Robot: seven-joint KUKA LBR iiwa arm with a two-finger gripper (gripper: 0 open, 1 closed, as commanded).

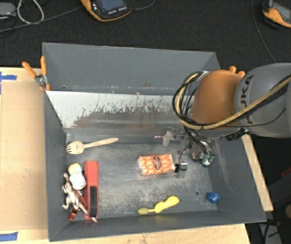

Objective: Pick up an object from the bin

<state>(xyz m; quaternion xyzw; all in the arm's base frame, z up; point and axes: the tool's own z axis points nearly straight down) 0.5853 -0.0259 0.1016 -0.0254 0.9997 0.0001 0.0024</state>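
Nearly at the packet, grip unconfirmed

Roughly in the middle of the grey metal bin [135, 80] lay the orange-and-white crinkled plastic packet [155, 164], flat and crosswise, with bare floor all round it. The gripper [180, 165] stood at the packet's right end, either touching it or just short of it; which one could not be told.

To do the pick well, I judged that the pincer should straddle the packet's narrow width rather than its length. It should also come down square to the floor and close gently, since a soft wrapper may buckle or slide out. Whether the pincer was open or closed could not be told, because the wrist and its cables crowded over it. Nothing was seen held in it.

Further out, a small blue block [212, 197] lay to the packet's lower right and a yellow plastic piece [160, 206] below it. A pale wooden fork [87, 145] lay to its upper left. A flat red box [91, 187], beside a heap of small white things [73, 187], sat well to its left.
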